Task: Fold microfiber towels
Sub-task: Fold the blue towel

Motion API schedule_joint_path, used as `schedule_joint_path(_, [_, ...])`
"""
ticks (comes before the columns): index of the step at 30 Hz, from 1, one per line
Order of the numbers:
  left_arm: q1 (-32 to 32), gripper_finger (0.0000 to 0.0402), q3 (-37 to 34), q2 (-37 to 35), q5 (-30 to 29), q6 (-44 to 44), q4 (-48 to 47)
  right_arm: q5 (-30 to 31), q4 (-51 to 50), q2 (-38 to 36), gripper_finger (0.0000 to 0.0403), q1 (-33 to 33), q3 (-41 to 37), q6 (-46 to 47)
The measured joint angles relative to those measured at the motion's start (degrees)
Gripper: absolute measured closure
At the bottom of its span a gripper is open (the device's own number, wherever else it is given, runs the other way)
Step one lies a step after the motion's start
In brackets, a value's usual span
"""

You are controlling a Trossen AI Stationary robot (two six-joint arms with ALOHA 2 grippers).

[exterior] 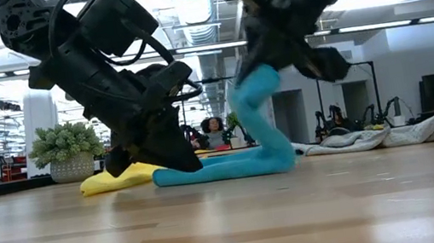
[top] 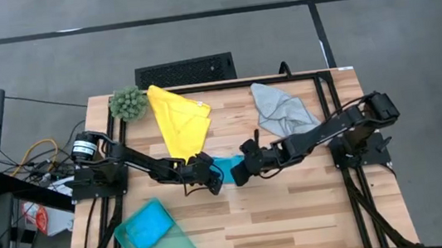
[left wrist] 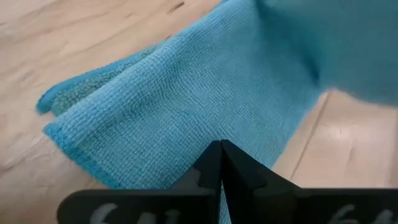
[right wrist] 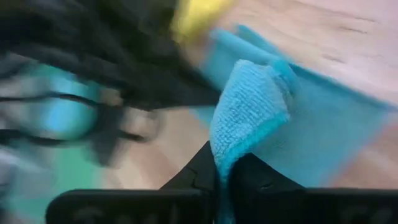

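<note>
1. Both arms are stretched inward over the table (top: 298, 215), and their grippers are brought close together near its middle.
2. The left gripper (top: 207, 178) is lowered onto the blue towel (top: 228, 167), with its fingers (left wrist: 214, 163) pressed together; nothing is seen between them.
3. The right gripper (right wrist: 225, 167) is held slightly higher, and a fold of the same towel is pinched between its fingers.
4. In the low view, that pinched part is lifted into a tall peak while the rest is left flat on the wood.
5. The yellow towel (top: 179, 119) is spread behind the left arm, and the grey towel (top: 281, 109) is crumpled behind the right arm.
</note>
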Motion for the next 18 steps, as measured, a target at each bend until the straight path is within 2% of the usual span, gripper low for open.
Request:
schedule_joint_path(8, [0.0,0.0402,0.0,0.0,-0.5,0.0,-0.1,-4.0,1.3,3.2,0.0327,-1.6,-0.1,-0.7])
schedule_joint_path(18, [0.0,0.0401,0.0,0.0,-1.3,0.0,0.0,-4.7,6.6,4.9,0.0253,-3.6,-0.1,-1.4])
